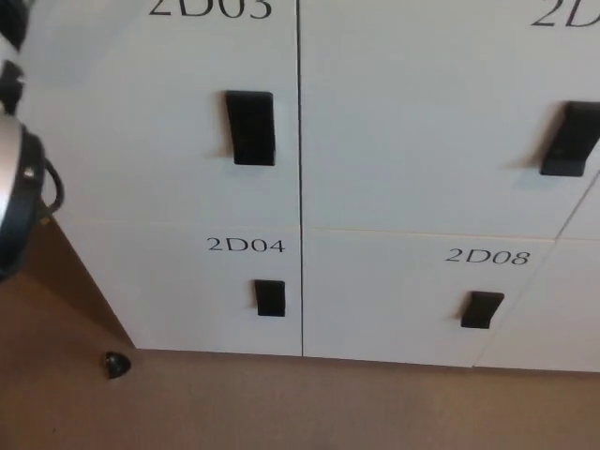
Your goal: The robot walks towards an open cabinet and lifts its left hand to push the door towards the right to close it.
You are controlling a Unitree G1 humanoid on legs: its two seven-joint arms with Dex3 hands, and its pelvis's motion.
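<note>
White cabinet doors fill the head view. The door marked 2D03 [141,112] has a black handle [251,128]. Below it sits door 2D04 [187,291] with a smaller black handle [270,298]. A dark vertical seam [300,187] separates them from the column on the right, where door 2D08 [394,300] carries its own handle [481,310]. My left arm [17,183], silver and black, enters at the left edge beside door 2D03. Black parts of the left hand [9,56] show at the top left corner, mostly cut off by the frame.
Brown floor [300,403] runs below the cabinets. A small black doorstop [117,366] stands on the floor near the lower left corner of door 2D04. Another upper door on the right has a slanted black handle [568,141].
</note>
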